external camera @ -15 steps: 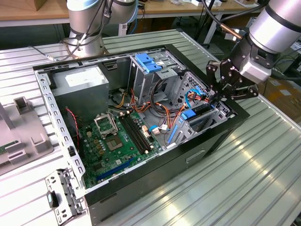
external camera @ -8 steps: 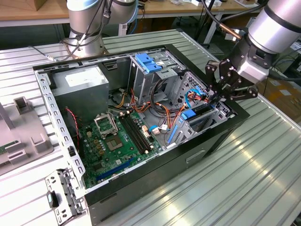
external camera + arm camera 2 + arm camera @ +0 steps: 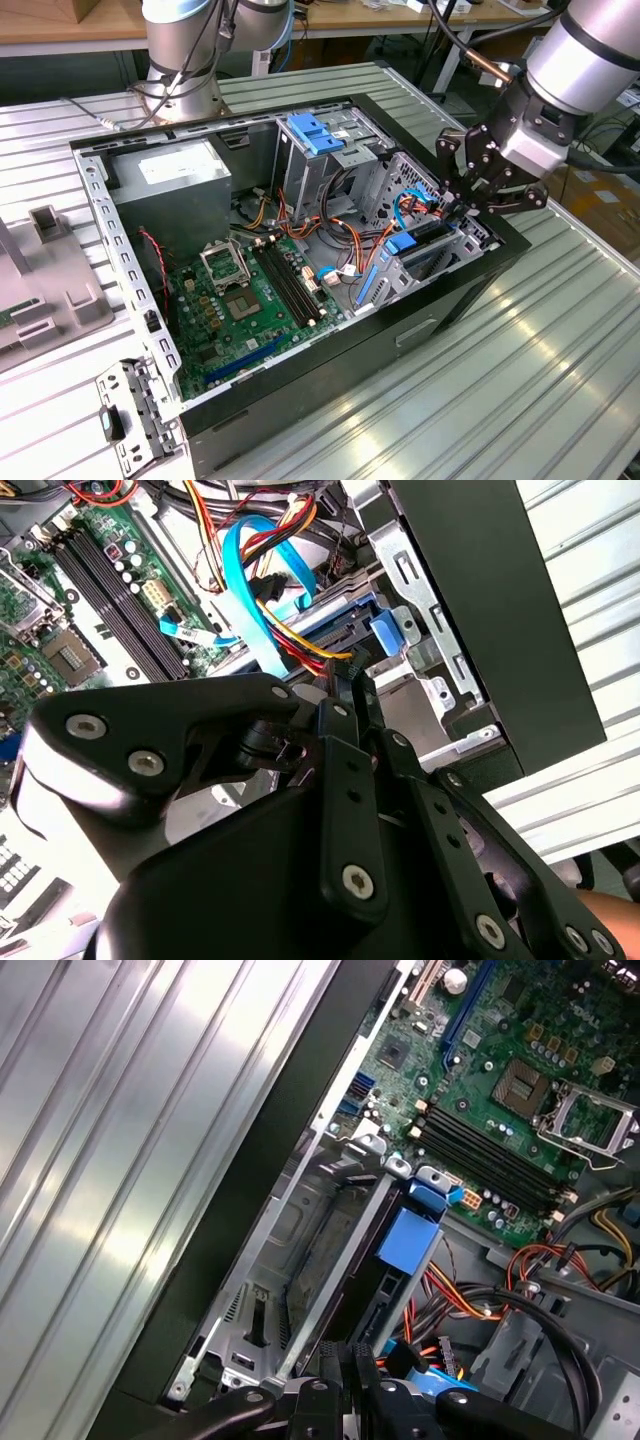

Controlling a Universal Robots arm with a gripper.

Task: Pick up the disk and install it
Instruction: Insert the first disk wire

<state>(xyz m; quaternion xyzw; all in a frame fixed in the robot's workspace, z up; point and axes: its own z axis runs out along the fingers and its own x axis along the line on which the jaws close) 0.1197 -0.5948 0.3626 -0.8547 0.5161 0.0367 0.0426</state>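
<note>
Disk (image 3: 408, 1243) seated just below hand (image 3: 352, 1355)

Robotics lab: open PC case (image 3: 470, 290) on ribbed metal bench (image 3: 480, 400), desks behind.

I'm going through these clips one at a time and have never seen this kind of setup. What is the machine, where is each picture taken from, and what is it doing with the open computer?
The machine is a single robot arm ending in a black gripper. The exterior view comes from a camera off the arm and takes in the whole scene; both wrist views come from cameras riding near the arm's wrist, looking past the gripper.

An open computer case lies on a ribbed metal table, showing its green motherboard and a grey power supply.

The gripper is down at the drive bay on the exterior view's right. Its fingers are closed on the end of the disk, which sits in the bay with its blue tab showing. Whether it is fully seated cannot be told.
</note>
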